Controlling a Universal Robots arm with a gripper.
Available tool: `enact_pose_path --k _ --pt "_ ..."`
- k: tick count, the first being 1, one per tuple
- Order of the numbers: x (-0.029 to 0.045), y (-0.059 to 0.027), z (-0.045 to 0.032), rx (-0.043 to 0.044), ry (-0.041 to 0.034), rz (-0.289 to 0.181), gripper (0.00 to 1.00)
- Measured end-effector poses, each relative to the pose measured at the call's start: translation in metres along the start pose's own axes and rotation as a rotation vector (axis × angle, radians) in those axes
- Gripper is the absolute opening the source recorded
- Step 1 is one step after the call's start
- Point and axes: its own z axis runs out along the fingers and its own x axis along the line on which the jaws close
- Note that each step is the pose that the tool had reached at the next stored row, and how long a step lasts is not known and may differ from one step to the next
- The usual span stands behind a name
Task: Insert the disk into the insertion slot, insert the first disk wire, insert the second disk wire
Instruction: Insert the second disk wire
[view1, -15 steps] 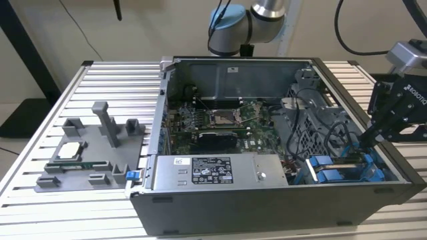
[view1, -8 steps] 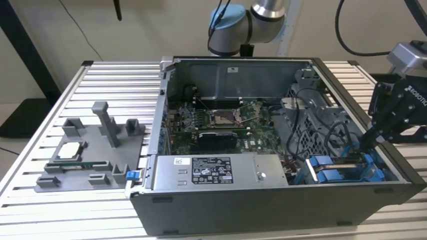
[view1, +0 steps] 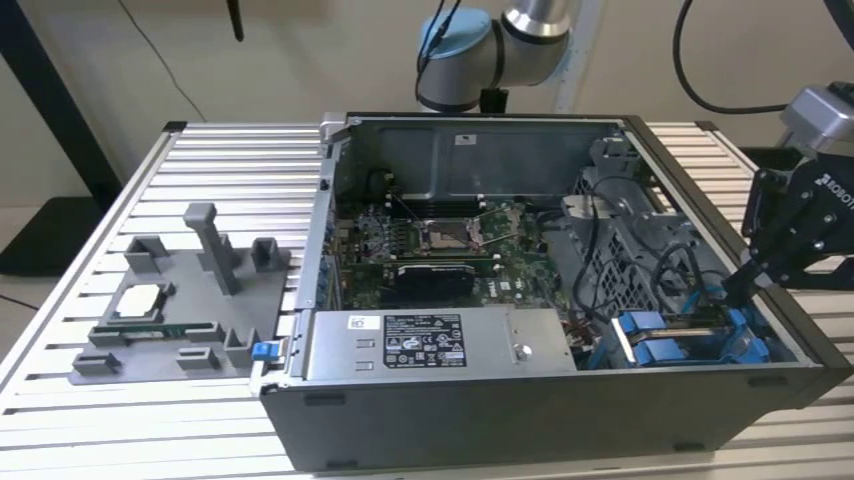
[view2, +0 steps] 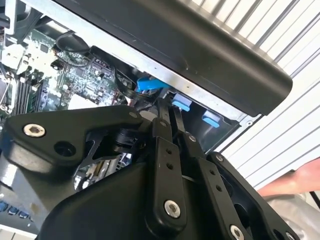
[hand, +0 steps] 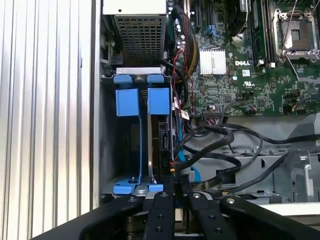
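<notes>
Step in hand: I judge this to be the disk-wire stage. The flat silver-grey disk (hand: 162, 142) in its bright blue plastic carrier frame looks seated edge-on in the insertion slot (hand: 107, 150) of the grey sheet-metal drive cage, at the case corner on the exterior view's right
Gripper: my black two-finger gripper (hand: 172, 184) reaches down at the disk's near end. Its fingers (view2: 161, 127) are pressed close together, and I cannot tell whether anything thin sits between them
What the spot calls for: as I read it, fine alignment with the disk's connector edge, since the gap is narrow
In the way: a thick black cable bundle (hand: 225, 145) and a thin blue cable (hand: 182, 162) crowd just beside the fingertips, with the cage wall on the other side
Around: the green motherboard (hand: 240, 85), the large grey labelled power-supply box (view1: 441, 345) and the grey plastic fixture tray (view1: 174, 335) on the slatted aluminium table (view1: 214, 170), the tray well apart from the gripper
Person: a hand (view2: 295, 180) shows over the table slats in the second wrist view
</notes>
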Motion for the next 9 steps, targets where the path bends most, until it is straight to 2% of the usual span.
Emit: enact_pose_path --k 9 --pt "0.0010 0.0036 -0.0116 -0.0004 -0.0041 -0.001 0.00"
